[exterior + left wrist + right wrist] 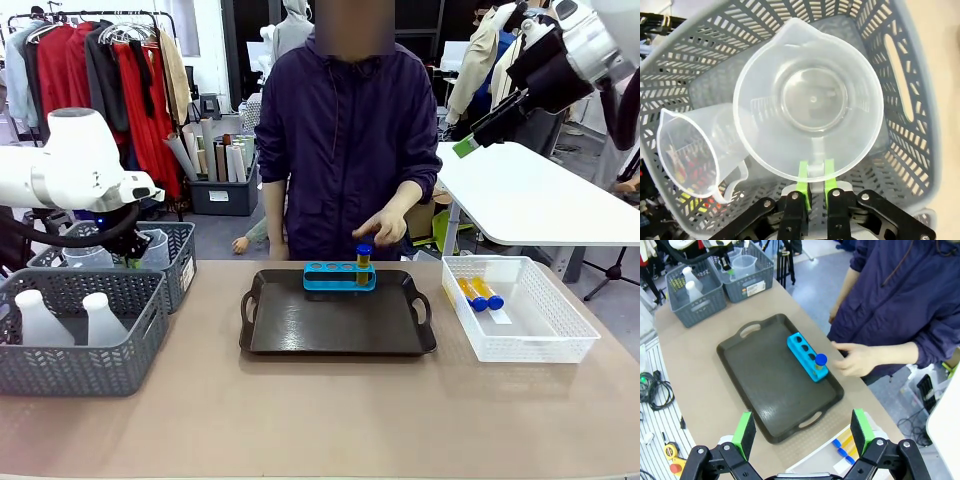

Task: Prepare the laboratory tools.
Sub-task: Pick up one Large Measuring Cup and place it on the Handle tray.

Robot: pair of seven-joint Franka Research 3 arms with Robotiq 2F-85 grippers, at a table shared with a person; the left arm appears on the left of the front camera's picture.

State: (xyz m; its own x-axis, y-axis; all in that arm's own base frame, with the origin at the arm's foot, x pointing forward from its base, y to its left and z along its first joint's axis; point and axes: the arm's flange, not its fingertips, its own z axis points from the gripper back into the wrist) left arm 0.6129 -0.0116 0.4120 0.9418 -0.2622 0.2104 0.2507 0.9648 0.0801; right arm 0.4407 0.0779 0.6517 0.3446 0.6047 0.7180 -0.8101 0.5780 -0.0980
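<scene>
Left wrist view: our left gripper (815, 174) pinching beaker (810, 100) handle at 6 o'clock, inside basket (912, 75). We judge grasp step done. Next: lift straight, clear second beaker (690, 150) at 8 o'clock, carry to tray (300, 340). Right gripper (803, 430) spread.

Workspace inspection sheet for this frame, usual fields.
Surface: tan table; black tray at centre.
Job's things: blue rack on tray, one amber tube in its end hole; two tubes in white mesh basket; flasks in near grey basket; beaker in far grey basket.
Clutter: second beaker tilted beside it.
Grippers: left gripper shut on beaker's handle; right gripper open, raised.
Cables: loose leads on floor.
Surroundings: person's hand by rack; clothes rail behind.
</scene>
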